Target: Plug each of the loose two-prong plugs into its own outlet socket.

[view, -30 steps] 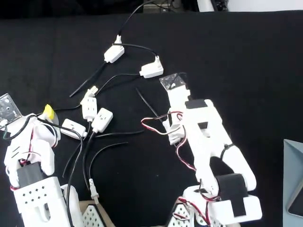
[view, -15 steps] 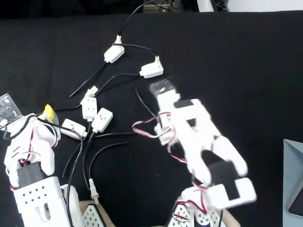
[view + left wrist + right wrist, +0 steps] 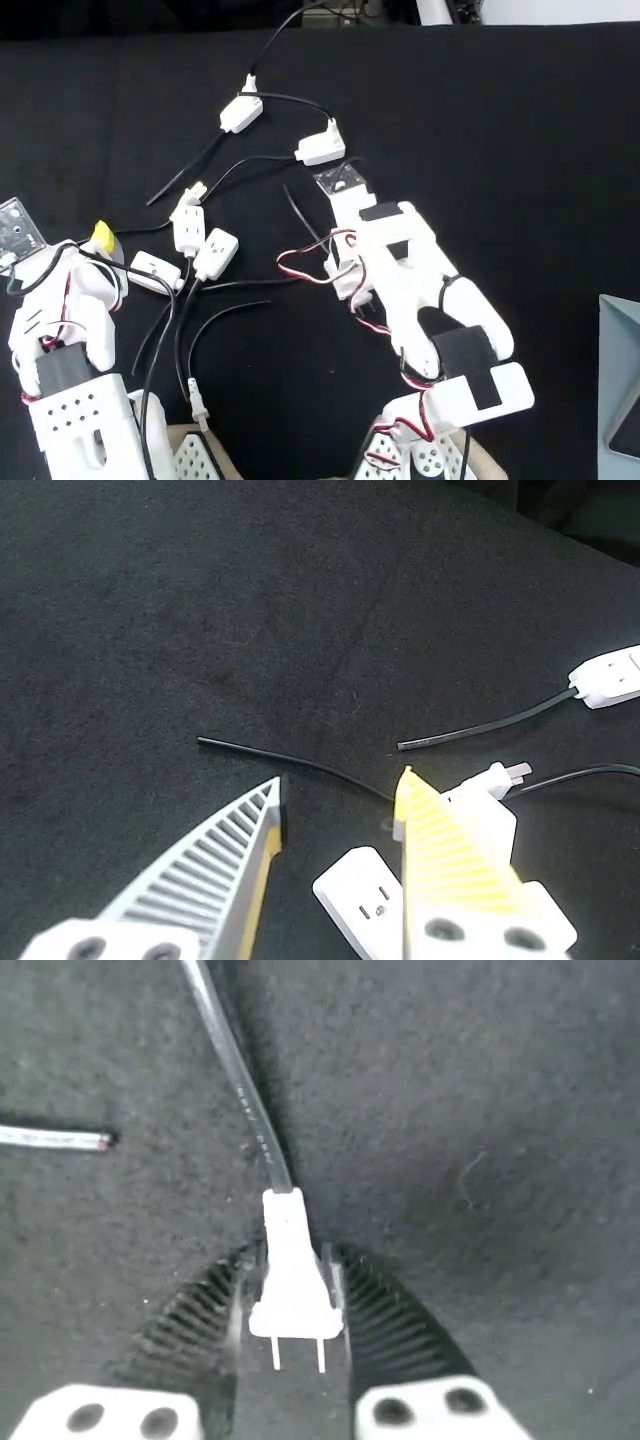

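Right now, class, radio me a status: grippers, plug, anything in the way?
Right gripper jaws shut on a white two-prong plug. Left gripper jaws open beside an outlet socket. Loose black cables tangled around the sockets.

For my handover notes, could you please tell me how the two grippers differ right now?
The right gripper is shut on a white two-prong plug; the left gripper is open and empty. The right gripper's fingers are dark; the left gripper has one yellow finger. Both are over the black table.
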Controlling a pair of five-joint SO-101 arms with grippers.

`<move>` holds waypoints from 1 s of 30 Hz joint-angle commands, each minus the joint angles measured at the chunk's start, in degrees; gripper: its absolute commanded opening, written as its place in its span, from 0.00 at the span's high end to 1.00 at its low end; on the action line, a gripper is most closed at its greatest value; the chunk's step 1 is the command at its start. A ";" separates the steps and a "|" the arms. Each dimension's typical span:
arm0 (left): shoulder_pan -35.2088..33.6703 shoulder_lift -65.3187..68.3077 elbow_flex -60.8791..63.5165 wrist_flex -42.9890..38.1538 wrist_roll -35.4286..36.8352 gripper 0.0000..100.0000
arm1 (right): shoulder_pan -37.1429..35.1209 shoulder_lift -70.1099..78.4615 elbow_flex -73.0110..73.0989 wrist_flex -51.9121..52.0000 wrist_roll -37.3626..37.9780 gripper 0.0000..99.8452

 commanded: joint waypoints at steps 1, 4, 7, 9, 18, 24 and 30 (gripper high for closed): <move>-0.04 -0.70 -0.31 -1.23 0.09 0.81 | -1.58 -0.04 -3.21 3.25 -0.53 0.87; -0.04 -0.70 -0.31 -1.23 0.00 0.81 | -1.58 -0.31 -5.41 7.38 -0.53 0.80; -0.04 -0.70 -0.31 -1.23 0.00 0.81 | -1.58 -2.86 -5.76 8.35 -0.53 0.80; -0.04 -0.70 -0.31 -1.23 0.00 0.81 | -1.58 -5.41 -5.67 8.44 -0.53 0.80; 0.04 -0.70 -0.31 -1.32 0.00 0.81 | -9.85 -11.91 2.77 6.33 -1.23 0.80; 0.04 -0.70 -0.31 -1.32 0.00 0.81 | -10.29 -11.21 5.58 3.16 -2.20 0.80; 0.04 -0.70 -0.31 -1.32 0.00 0.81 | -7.12 -6.64 5.14 2.64 -1.14 0.80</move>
